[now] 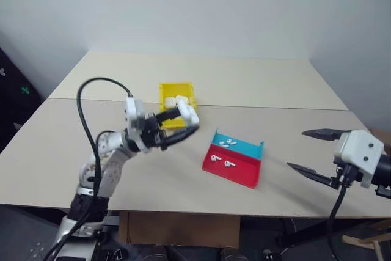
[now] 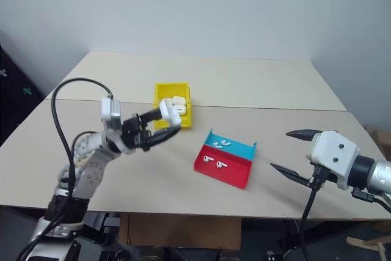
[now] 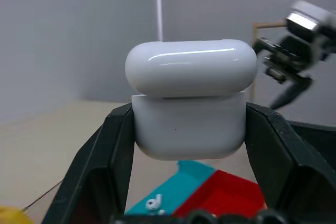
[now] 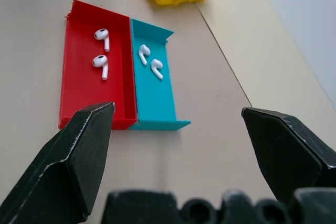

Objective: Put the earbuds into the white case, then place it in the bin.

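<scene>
Your left gripper (image 1: 183, 125) is clamped on the white case (image 3: 189, 103), raised above the table (image 1: 256, 84) beside the yellow bin (image 1: 177, 103); its lid looks slightly ajar. Your right gripper (image 1: 308, 151) stands wide open and empty. Four earbuds (image 4: 102, 51) lie in the red and blue tray (image 4: 89, 114), two per compartment.

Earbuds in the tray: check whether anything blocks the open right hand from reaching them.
Nothing visible blocks it. The right hand is open and aimed at the tray, with bare table between them. Two earbuds lie uncovered in the red half, two in the blue half. The left hand, shut on the white case, is off to the side.
</scene>
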